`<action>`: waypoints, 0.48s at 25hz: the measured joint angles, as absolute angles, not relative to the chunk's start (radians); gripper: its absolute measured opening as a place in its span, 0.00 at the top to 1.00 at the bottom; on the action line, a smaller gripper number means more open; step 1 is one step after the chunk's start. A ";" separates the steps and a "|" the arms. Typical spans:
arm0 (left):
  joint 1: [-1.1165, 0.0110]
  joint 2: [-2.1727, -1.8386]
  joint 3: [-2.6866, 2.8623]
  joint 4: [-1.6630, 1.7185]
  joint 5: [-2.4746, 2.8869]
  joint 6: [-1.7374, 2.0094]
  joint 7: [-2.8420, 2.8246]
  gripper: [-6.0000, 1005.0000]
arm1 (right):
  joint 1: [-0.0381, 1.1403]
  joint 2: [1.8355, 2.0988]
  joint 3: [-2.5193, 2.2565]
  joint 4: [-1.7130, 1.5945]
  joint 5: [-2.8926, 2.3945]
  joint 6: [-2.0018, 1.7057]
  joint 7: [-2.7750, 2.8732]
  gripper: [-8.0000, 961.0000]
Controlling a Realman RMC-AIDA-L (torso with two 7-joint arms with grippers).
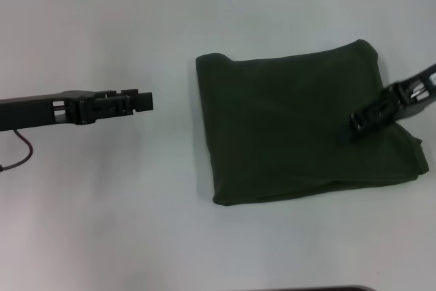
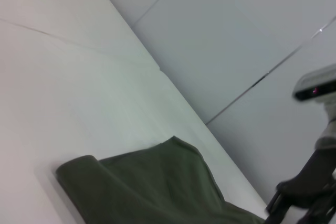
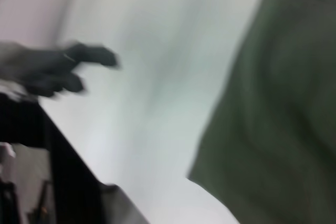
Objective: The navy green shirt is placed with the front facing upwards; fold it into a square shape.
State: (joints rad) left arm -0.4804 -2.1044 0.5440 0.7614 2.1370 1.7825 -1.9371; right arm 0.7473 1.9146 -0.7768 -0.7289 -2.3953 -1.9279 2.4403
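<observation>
Navy green shirt [image 1: 300,124]: folded to a near-square bundle on the white surface [image 1: 136,223], lettering hidden inside the folds. My right gripper [image 1: 360,122] hangs over the shirt's right edge; whether it pinches cloth or is merely narrow, I cannot tell. My left gripper [image 1: 139,102] is well apart to the shirt's left, above bare surface; its opening is equally unreadable. The fold looks essentially complete, so the remaining step, I judge, is to lift away cleanly without dragging the lower right corner, which flares slightly. The right wrist view is smeared; my own fingers appear in neither wrist view.
</observation>
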 joint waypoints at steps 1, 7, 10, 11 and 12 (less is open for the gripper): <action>-0.479 -2.104 0.539 0.762 2.137 1.783 -1.937 0.37 | 0.748 1.920 -0.786 -0.727 -2.420 -1.911 2.443 0.42; -0.478 -2.105 0.531 0.762 2.137 1.784 -1.937 0.37 | 0.739 1.931 -0.793 -0.727 -2.543 -1.824 2.488 0.42; -0.480 -2.107 0.531 0.762 2.137 1.783 -1.937 0.37 | 0.732 1.922 -0.776 -0.749 -2.557 -1.794 2.504 0.42; -0.480 -2.108 0.531 0.762 2.137 1.783 -1.937 0.37 | 0.729 1.917 -0.768 -0.758 -2.561 -1.785 2.511 0.42; -0.481 -2.108 0.531 0.762 2.136 1.783 -1.937 0.37 | 0.728 1.912 -0.764 -0.763 -2.570 -1.776 2.521 0.42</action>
